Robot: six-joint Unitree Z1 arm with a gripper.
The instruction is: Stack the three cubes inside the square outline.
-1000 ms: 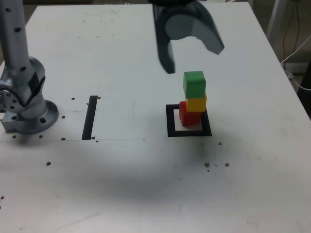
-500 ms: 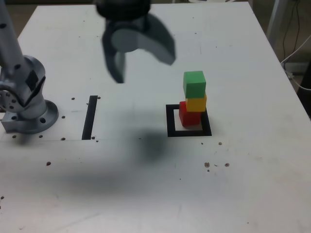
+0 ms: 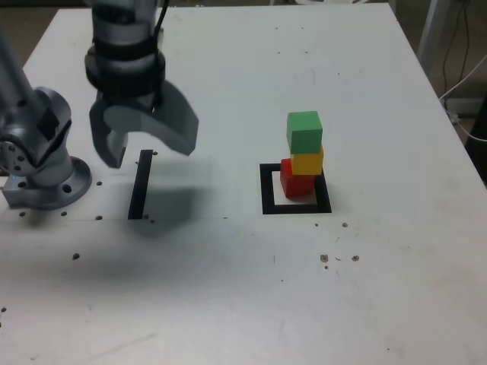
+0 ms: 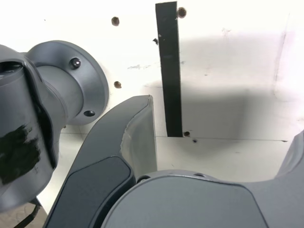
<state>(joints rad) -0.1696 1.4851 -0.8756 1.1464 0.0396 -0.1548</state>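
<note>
Surface (image 3: 228,289): white, speckled with small holes. My claw (image 3: 144,144): spread wide, empty, above the black strip (image 3: 140,185) near my base (image 3: 46,179). Square outline (image 3: 268,190): towards the surface's right edge in the exterior view. Inside it, stacked: red cube (image 3: 293,181), yellow cube (image 3: 307,162), green cube (image 3: 304,131) topmost.

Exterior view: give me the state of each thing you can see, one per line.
Red cube: bottom of stack, inside the outline.
Yellow cube: on the red one.
Green cube: top of stack, upright.
Square outline: flat, stack inside it.
Black strip: flat, untouched.
End effector: open, empty, over the strip, apart from the stack.
</note>
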